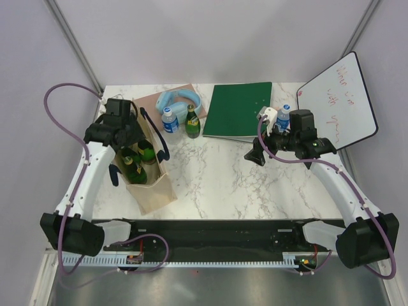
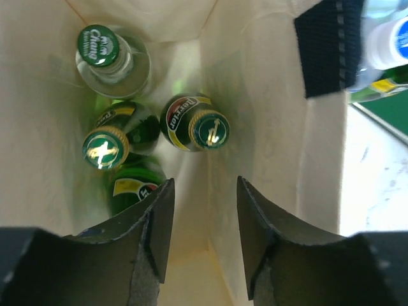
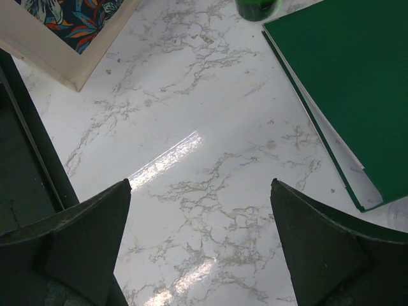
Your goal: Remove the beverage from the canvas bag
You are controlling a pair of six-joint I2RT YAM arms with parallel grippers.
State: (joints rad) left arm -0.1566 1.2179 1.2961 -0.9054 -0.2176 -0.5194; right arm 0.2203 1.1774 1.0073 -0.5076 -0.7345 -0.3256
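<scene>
Beige canvas bag [image 1: 156, 191] upright on table [image 1: 223, 172], green bottles [image 2: 203, 124] standing inside, none lifted. Left gripper [image 2: 204, 191] at bag mouth, jaws part-spread, gripping nothing. Right gripper [image 3: 201, 185] wide, empty, over table. Grasp, lift-out not yet done.

table [image 1: 223, 172]: white marble top | walls [image 1: 210, 38]: plain pale grey | light: glare streak [image 3: 167, 159] on marble

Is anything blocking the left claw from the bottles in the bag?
Nothing visible. The left gripper hangs at the open mouth of the canvas bag, with the bottle caps bare just ahead of it. The navy strap lies off to one side.
</scene>
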